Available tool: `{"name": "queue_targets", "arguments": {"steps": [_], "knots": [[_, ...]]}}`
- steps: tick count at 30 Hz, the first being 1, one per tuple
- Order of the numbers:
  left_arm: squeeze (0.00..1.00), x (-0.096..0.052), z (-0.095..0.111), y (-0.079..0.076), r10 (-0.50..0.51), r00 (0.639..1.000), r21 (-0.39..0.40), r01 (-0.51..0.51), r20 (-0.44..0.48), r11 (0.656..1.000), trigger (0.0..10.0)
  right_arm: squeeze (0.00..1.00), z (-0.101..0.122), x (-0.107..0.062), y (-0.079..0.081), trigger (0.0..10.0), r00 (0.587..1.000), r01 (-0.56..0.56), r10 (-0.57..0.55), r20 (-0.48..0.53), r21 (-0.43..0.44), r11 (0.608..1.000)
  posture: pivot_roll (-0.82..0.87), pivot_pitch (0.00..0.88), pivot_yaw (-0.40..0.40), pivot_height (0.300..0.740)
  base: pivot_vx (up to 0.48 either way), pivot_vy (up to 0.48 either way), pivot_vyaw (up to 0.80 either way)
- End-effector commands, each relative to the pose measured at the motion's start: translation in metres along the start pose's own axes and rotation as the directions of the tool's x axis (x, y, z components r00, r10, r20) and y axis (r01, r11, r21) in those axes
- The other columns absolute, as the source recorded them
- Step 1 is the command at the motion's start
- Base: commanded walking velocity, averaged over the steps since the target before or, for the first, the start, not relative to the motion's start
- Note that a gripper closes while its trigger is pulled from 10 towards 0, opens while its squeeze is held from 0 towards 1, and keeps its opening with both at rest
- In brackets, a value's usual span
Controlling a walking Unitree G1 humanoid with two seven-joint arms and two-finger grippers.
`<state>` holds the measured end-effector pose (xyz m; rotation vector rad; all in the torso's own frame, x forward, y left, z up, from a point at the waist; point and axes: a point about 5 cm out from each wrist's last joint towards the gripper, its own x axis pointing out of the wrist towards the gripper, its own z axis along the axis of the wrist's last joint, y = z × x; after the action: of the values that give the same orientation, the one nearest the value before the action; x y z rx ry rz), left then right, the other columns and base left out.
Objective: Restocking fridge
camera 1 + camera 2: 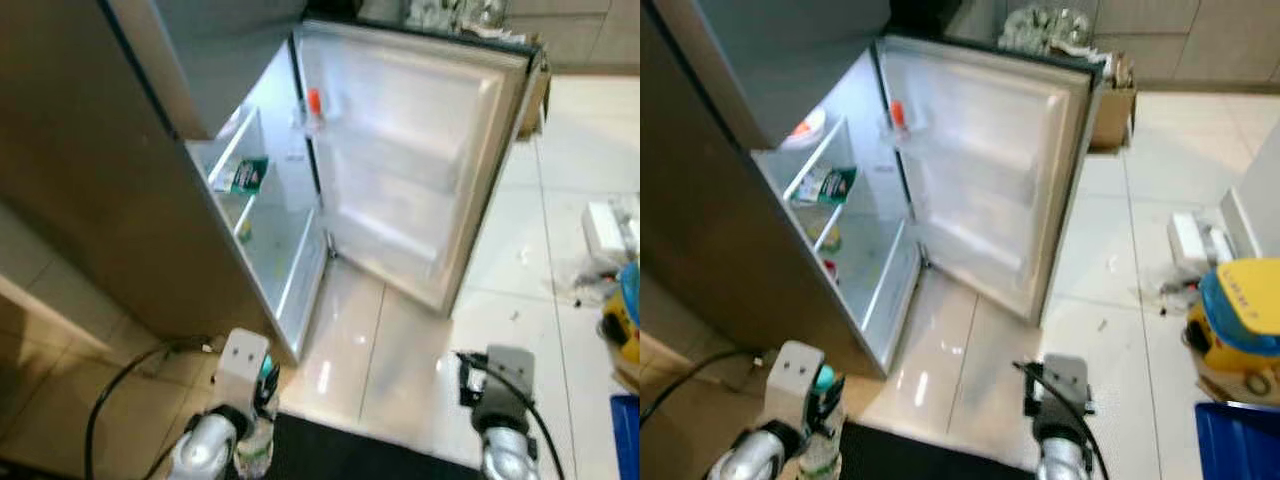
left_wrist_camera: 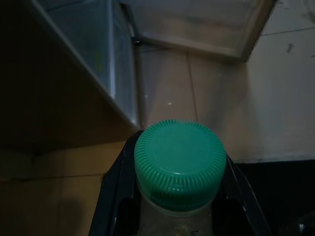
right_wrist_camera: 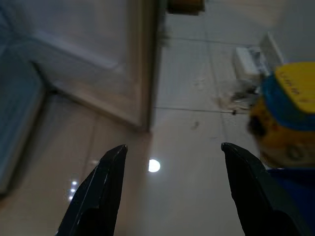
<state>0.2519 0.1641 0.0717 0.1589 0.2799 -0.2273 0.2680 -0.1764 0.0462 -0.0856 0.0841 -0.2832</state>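
The clear plastic bottle with a ribbed green cap sits pinched in the left hand, low and just short of the open silver fridge, on the near side of its open compartment. The two black fingers press the neck right under the cap, one on each side. By the look of it the bottle is light and fairly stiff at the neck, softer and more slippery lower down the body, so the grip under the cap collar seems the safest place to hold; I cannot tell how full it is.

Inside the fridge, on a white shelf, lies a green and white packet, and a small orange-capped bottle stands in the rack of the swung-open door.

To the right of the fridge door, over the glossy beige tile floor, hangs the right hand, its black fingers spread wide and holding nothing. Farther right of the fridge, a yellow and blue container and some white clutter lie on the floor.
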Motion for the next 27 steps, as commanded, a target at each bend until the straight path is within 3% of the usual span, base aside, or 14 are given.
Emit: {"name": "queue_targets", "arguments": {"steps": [1, 18, 27], "knots": [[0.00, -0.0041, -0.0062, 0.0021, 0.011, 1.000, -0.003, -0.011, -0.021, 1.000, 10.0, 0.00, -0.0075, -0.0058, 0.0019, 10.0, 0.999, -0.003, 0.003, -0.034, 0.004, 1.000, -0.08, 0.230, 0.111, 0.740, 0.000, 0.000, 0.00], [0.00, -0.0022, -0.0051, 0.0050, 0.029, 0.999, -0.033, -0.030, -0.027, 0.999, 10.0, 0.00, -0.0064, -0.0054, 0.0024, 10.0, 0.999, -0.003, 0.003, -0.032, 0.008, 1.000, -0.08, 0.231, 0.112, 0.740, 0.000, 0.000, 0.00], [0.00, -0.0026, -0.0038, 0.0050, 0.025, 1.000, -0.032, -0.025, -0.016, 0.999, 10.0, 0.00, -0.0066, -0.0054, 0.0028, 10.0, 0.999, -0.004, 0.004, -0.033, 0.009, 1.000, -0.08, 0.230, 0.112, 0.740, 0.000, 0.411, 0.00]]}}
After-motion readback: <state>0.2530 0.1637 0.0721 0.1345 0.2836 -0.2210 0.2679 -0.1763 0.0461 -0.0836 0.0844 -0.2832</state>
